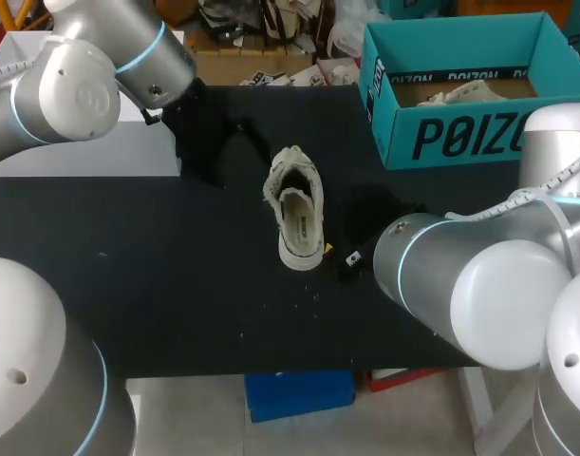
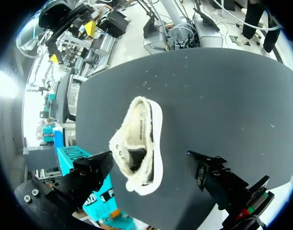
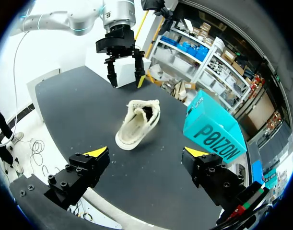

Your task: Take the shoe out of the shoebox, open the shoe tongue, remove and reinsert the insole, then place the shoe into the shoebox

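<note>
A worn cream sneaker [image 1: 295, 205] stands on its sole in the middle of the black table [image 1: 128, 275], its toe toward the front edge and its mouth spread wide. In the left wrist view the sneaker [image 2: 139, 143] lies just ahead of my left gripper [image 2: 148, 160], whose open fingers stand either side of it without touching. My right gripper [image 3: 146, 153] hangs open, a short way back from the sneaker [image 3: 136, 123]. Past the shoe, the right wrist view shows my left gripper [image 3: 126, 81] pointing down. The teal shoebox [image 1: 441, 133] is open at the back right.
A second pale shoe [image 1: 460, 93] lies inside the shoebox. My right arm's big elbow [image 1: 460, 285] hangs over the front right of the table. Small white crumbs [image 1: 313, 294] are scattered in front of the sneaker. The teal box [image 3: 213, 132] stands to one side of my right gripper.
</note>
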`<state>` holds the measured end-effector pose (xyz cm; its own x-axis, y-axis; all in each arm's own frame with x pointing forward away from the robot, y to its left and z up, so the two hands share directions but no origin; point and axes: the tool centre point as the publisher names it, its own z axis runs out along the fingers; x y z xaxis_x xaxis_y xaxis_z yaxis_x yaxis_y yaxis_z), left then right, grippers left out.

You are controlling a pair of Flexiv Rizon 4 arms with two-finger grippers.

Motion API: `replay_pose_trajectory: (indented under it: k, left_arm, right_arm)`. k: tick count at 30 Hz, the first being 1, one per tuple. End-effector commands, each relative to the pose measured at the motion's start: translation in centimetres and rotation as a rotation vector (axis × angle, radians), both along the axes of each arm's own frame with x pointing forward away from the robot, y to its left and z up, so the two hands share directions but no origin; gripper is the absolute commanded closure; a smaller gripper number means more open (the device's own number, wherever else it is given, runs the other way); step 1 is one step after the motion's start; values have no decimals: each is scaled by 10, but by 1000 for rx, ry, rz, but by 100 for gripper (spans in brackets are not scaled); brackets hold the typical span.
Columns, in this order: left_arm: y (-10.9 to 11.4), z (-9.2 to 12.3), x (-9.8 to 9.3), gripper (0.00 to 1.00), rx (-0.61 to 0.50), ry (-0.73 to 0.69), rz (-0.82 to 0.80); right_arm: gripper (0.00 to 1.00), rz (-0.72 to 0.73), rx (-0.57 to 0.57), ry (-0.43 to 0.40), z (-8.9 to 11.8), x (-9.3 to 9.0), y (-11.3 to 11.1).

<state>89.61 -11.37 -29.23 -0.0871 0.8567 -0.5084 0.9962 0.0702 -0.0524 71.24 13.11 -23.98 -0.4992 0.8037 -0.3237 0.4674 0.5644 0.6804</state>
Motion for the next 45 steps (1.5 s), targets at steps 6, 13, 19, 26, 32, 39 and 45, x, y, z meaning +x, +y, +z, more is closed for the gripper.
replay_pose_trajectory:
  k: [6,13,19,26,32,39,45]
  left_arm:
    - [1,-1,0,0,-2,-5,0]
    - [1,-1,0,0,-2,-5,0]
    - [1,-1,0,0,-2,-5,0]
    - [4,1,-2,0,-27,14,28]
    - [36,12,-5,0,-43,140,283]
    - [80,33,-11,0,-35,221,544]
    - [92,47,-14,0,-64,250,593]
  right_arm:
    - [0,0,2,-2,-1,-2,0]
    - [0,0,2,-2,-1,-2,0]
    - [0,0,2,-2,-1,-2,0]
    - [0,0,2,-2,-1,-2,0]
    - [0,0,2,-2,-1,-2,0]
    - [0,0,2,-2,-1,-2,0]
    - [0,0,2,-2,-1,-2,0]
